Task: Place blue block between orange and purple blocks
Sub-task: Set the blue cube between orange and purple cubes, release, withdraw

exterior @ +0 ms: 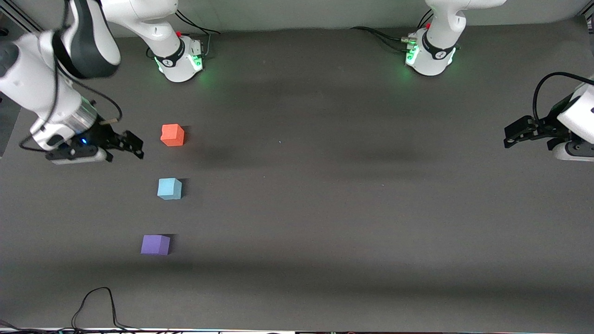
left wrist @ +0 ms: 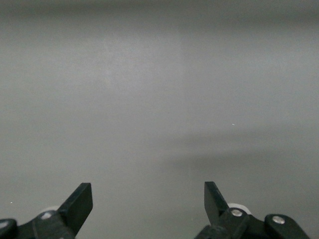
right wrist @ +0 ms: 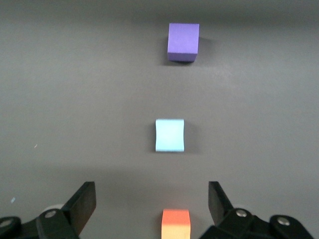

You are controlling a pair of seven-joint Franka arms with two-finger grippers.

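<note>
front view: the dark grey bench (exterior: 325,185) fills the frame. three small blocks sit in a loose line in the left part of the frame. the orange block (exterior: 172,135) is highest, the blue block (exterior: 169,189) is in the middle below it, and the purple block (exterior: 155,244) is lowest, closest to the camera. the blue block is between the other two, apart from both. the right end effector (exterior: 132,144) is at the left edge of the frame, up in the air just beside the orange block, holding nothing. the left end effector (exterior: 516,133) waits at the right edge of the frame, well apart from the blocks.

left wrist view: only bare bench (left wrist: 159,99) shows. the left end effector (left wrist: 148,203) has its two black fingers spread wide at the bottom of the frame, with nothing in them.

right wrist view: the right end effector (right wrist: 152,200) is spread wide at the bottom. the orange block (right wrist: 176,224) sits low in the frame in the gap between the fingers, not touched. the blue block (right wrist: 170,135) is in the middle of the frame, and the purple block (right wrist: 183,42) is near the top.
</note>
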